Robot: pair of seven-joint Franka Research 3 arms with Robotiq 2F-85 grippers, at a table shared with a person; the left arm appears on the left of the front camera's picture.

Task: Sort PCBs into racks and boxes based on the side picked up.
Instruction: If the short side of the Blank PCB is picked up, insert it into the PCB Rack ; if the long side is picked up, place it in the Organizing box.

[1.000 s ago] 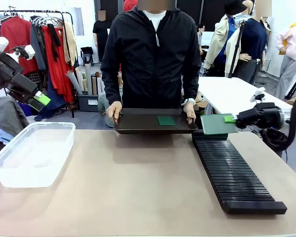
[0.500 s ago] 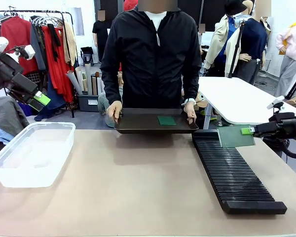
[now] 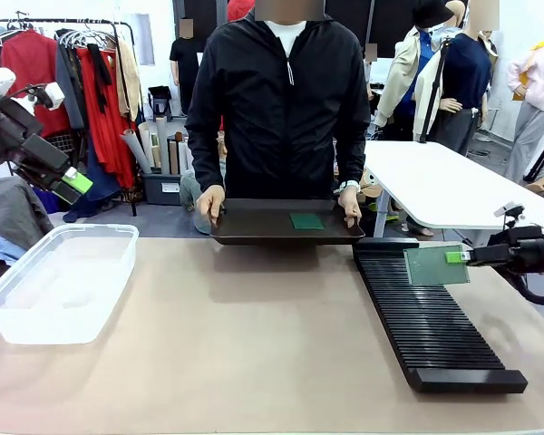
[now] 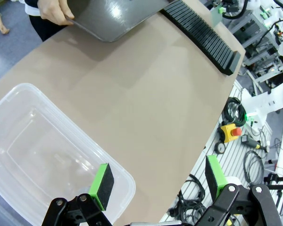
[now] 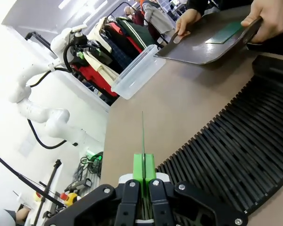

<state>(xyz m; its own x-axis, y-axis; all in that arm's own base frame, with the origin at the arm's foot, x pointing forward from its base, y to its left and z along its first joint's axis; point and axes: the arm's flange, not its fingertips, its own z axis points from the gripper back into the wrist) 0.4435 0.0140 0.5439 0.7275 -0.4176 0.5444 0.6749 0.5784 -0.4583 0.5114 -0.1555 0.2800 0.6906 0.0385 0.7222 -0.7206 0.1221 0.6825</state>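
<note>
Right gripper [image 3: 453, 257]: pads pressed together, pinching PCB [image 3: 431, 266] by its right edge. Board upright, face toward near side, over far part of rack [image 3: 431, 331]; contact with slots unclear. Left gripper [image 4: 158, 181]: fingers spread wide, empty, raised above tub [image 3: 59, 281] at table's left. Second PCB [image 3: 306, 220] flat on dark tray [image 3: 254, 225], which person holds by both hands at far edge. Table [image 3: 254, 344] tan. Room: clothes rail [image 3: 72, 63] far left, white table [image 3: 435, 181] far right.

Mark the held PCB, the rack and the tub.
held PCB [image 3: 428, 266]: front view, middle of its face.
rack [image 3: 435, 326]: front view, slotted top.
tub [image 3: 45, 319]: front view, near wall.
</note>
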